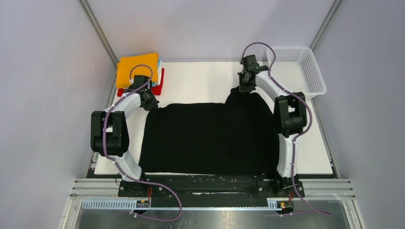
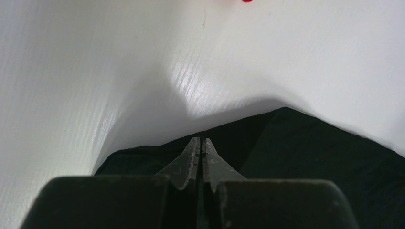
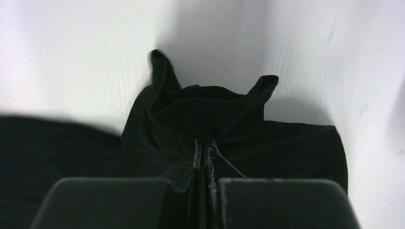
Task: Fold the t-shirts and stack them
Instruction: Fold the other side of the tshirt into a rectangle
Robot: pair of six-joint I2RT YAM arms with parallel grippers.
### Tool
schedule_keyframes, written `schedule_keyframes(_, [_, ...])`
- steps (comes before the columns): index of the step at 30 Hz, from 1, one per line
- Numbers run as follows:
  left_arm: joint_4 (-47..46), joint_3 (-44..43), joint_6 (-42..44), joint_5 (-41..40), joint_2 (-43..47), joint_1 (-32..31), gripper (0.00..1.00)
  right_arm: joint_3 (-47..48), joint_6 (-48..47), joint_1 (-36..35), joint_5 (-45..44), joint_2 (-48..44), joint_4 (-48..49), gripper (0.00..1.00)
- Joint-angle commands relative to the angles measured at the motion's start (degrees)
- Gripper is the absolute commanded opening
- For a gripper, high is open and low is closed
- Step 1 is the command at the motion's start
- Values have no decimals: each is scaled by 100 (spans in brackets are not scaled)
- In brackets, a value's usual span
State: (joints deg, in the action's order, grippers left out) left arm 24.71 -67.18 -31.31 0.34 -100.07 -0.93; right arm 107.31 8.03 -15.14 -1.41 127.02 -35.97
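The large black t-shirt (image 1: pixel 210 138) lies spread over the middle of the white table (image 1: pixel 200 78). My left gripper (image 1: pixel 152 102) is at its far left corner. In the left wrist view the jaws (image 2: pixel 200 141) are shut, with the shirt's edge (image 2: pixel 296 143) close around the tips. My right gripper (image 1: pixel 246 87) is at the shirt's far right part, shut (image 3: pixel 202 143) on a bunched fold of black cloth (image 3: pixel 210 102) that stands up from the table. A folded stack sits at the far left, with an orange shirt (image 1: pixel 137 67) on top, white and light blue edges (image 1: pixel 160 67), and a red shirt (image 1: pixel 161 82) at the bottom.
A white plastic mesh basket (image 1: pixel 298 71) stands at the far right corner, just right of my right arm. Grey walls close in the table on both sides. A black rail with the arm bases runs along the near edge (image 1: pixel 210 183).
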Motion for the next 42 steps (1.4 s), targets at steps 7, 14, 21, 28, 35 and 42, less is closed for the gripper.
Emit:
schedule_keyframes(7, [-407, 798, -27, -131, 987, -181, 0, -2523, -157, -457, -181, -2314, 1305, 0])
schedule_keyframes(14, [-443, 1494, -122, -437, 1870, -186, 0, -3784, -99, -775, -665, -3596, 1065, 0])
schedule_keyframes(21, [-384, 2244, -412, -798, 2953, -197, 0, -4775, 168, -1016, -819, -4899, 357, 0])
schedule_keyframes(28, [-218, 2914, -928, -1288, 3955, -195, 0, -5531, 472, -1495, -1195, -5926, -43, 0])
schedule_keyframes(35, [-144, 3340, -1165, -1815, 4581, -171, 0, -6236, 831, -1640, -947, -6806, -115, 0])
schedule_keyframes(42, [-51, 3410, -1403, -1911, 4654, -153, 0, -6475, 1230, -1812, -1015, -7037, -208, 2])
